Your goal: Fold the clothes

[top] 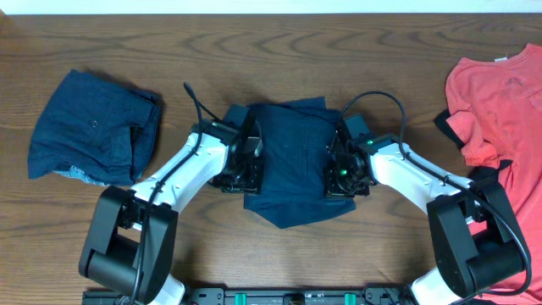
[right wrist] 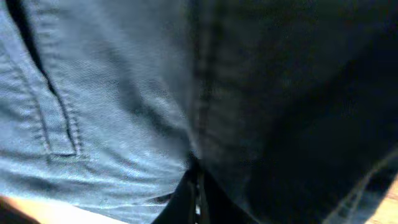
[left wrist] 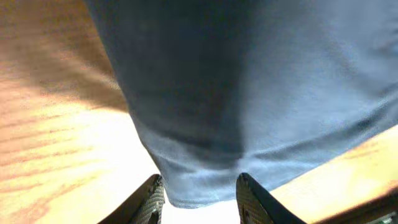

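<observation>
A pair of dark navy shorts [top: 296, 161] lies partly folded at the table's middle, between my two grippers. My left gripper [top: 246, 165] is at its left edge. In the left wrist view its fingers [left wrist: 200, 193] are apart, with the hem of the shorts [left wrist: 249, 81] lying between them. My right gripper [top: 339, 169] is at the right edge. In the right wrist view its fingers [right wrist: 198, 193] are closed together in the fabric of the shorts [right wrist: 112, 112]. A second pair of navy shorts [top: 89, 127] lies folded at the left. A coral-red T-shirt [top: 500, 93] lies at the far right.
A strip of dark cloth [top: 449, 125] peeks out under the T-shirt's left edge. Bare wooden table [top: 279, 51] runs along the back and front. Cables loop from both arms above the middle shorts.
</observation>
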Robot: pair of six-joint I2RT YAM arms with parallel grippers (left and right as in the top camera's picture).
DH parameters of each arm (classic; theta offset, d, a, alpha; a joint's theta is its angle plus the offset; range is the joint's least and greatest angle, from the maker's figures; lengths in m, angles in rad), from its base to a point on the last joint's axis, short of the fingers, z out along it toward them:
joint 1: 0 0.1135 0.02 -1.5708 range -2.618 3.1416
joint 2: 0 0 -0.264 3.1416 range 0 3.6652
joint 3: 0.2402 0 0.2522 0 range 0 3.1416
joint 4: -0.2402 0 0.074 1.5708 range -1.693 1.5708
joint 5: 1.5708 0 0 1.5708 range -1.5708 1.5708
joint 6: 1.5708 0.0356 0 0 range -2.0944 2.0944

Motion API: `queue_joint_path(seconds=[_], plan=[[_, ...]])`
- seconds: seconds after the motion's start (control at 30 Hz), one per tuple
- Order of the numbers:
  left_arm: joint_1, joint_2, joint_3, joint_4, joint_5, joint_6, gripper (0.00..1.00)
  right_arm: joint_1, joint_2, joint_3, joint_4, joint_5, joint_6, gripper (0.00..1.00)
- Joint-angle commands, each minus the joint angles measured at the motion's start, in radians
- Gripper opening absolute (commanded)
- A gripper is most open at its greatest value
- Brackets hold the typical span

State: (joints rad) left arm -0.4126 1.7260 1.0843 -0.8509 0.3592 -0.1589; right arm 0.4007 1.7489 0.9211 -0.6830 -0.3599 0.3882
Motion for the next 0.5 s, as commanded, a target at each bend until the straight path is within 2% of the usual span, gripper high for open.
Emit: queue_joint_path(seconds=[0.0,0.1,0.13,0.27,0.37,0.47], plan=[[0.005,-0.01,0.092,-0.024,-0.008,0.036,0.4,-0.011,-0.047,-0.006,-0.017,-0.021,-0.115,0.09],[0.005,-0.01,0.146,-0.005,-0.008,0.035,0.42,-0.012,-0.151,0.033,-0.01,-0.047,-0.204,0.11],[0.005,-0.01,0.157,0.02,-0.008,0.035,0.45,-0.013,-0.191,0.047,0.003,-0.039,-0.211,0.1],[0.004,-0.005,0.16,0.171,-0.008,0.035,0.44,-0.016,-0.306,0.063,0.142,0.034,-0.182,0.05],[0.005,0.01,0.153,0.283,-0.031,0.035,0.37,-0.016,-0.322,0.063,0.243,0.124,-0.127,0.02],[0.005,0.042,0.148,0.375,-0.14,0.035,0.33,-0.016,-0.283,0.062,0.308,0.219,-0.092,0.01]])
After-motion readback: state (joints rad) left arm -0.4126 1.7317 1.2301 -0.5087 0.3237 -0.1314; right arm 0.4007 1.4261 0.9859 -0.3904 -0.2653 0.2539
